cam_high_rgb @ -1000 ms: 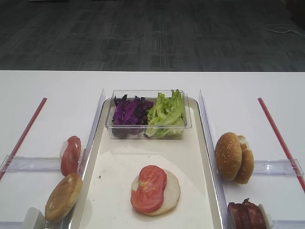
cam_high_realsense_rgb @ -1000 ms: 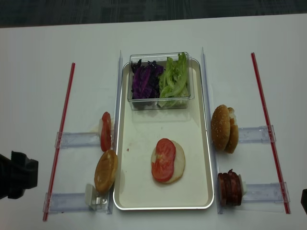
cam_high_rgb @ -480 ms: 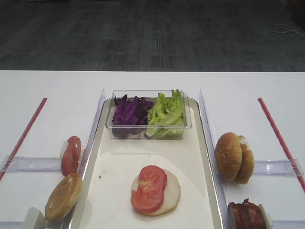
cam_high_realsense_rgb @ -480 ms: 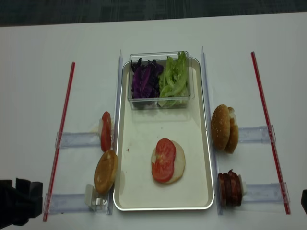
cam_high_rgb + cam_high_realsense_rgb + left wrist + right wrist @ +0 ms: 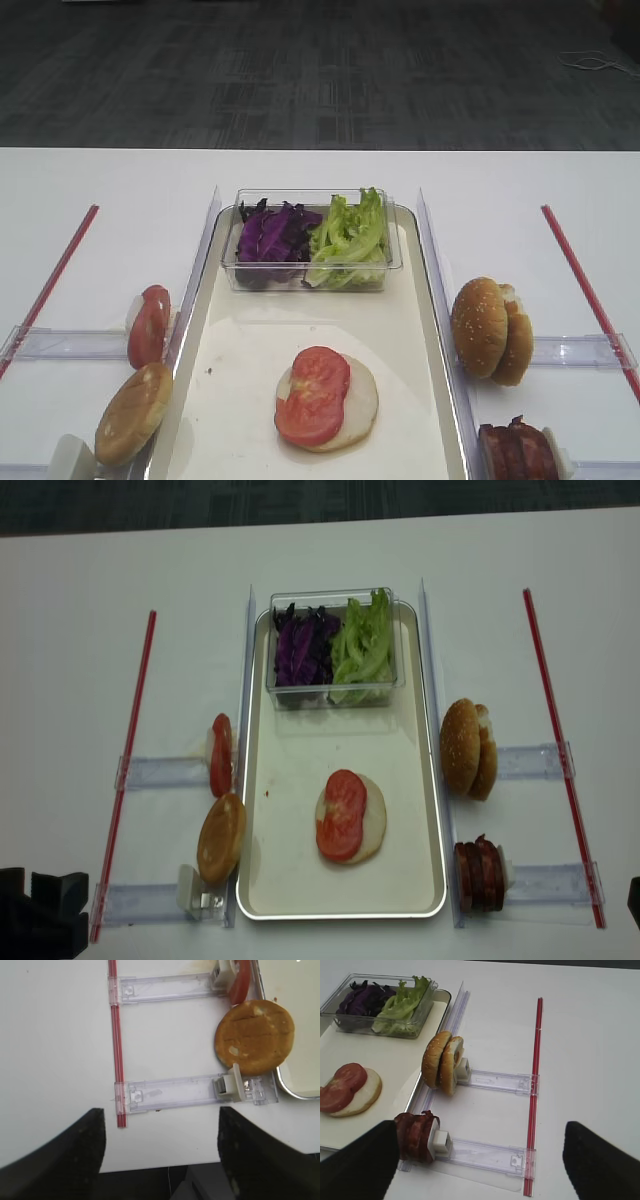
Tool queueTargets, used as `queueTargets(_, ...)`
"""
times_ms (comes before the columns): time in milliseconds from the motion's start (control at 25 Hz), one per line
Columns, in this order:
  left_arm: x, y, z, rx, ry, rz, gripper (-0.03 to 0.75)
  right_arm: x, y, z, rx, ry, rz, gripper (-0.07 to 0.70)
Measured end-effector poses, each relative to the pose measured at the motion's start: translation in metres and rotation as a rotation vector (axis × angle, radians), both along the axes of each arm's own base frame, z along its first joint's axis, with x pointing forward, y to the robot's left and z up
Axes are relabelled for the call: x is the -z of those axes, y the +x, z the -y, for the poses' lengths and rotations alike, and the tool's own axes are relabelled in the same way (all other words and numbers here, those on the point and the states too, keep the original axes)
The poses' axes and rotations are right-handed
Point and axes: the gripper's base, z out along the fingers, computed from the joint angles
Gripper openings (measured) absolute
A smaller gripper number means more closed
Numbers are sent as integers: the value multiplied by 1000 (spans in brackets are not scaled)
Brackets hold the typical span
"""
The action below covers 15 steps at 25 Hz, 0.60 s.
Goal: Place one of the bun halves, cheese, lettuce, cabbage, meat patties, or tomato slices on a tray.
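On the silvery tray [image 5: 300,865] lies a flat bun half [image 5: 375,825] topped with a tomato slice [image 5: 341,813]. Cabbage [image 5: 298,650] and lettuce [image 5: 362,645] fill a clear tub at the tray's far end. Another tomato slice [image 5: 220,755] and a domed bun half [image 5: 221,837] stand left of the tray. Two bun halves [image 5: 468,748] and the meat patties [image 5: 478,874] stand to its right. No cheese shows. My left gripper [image 5: 162,1160] hangs open and empty over the table's front edge. My right gripper [image 5: 477,1165] is open near the patties [image 5: 415,1136], holding nothing.
Red strips [image 5: 125,770] [image 5: 560,750] run down both sides of the table. Clear plastic holders [image 5: 160,772] [image 5: 535,760] carry the standing food. Clear upright rails flank the tray. The table's front edge [image 5: 160,1166] lies under the left gripper.
The left gripper has drawn back toward the front-left corner of the table, still open. The food and the right gripper have not moved.
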Motion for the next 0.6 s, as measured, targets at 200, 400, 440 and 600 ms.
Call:
queueTargets(200,-1,-7,1,0,2,33,483,0,0,0,0,0,0,653)
queueTargets(400,-3,-19,2,1,8,93,483,0,0,0,0,0,0,653)
queueTargets(440,-3,-22,2,0,8,109,483,0,0,0,0,0,0,653)
queueTargets(600,-5,-35,3,0,14,176,483,0,0,0,0,0,0,653)
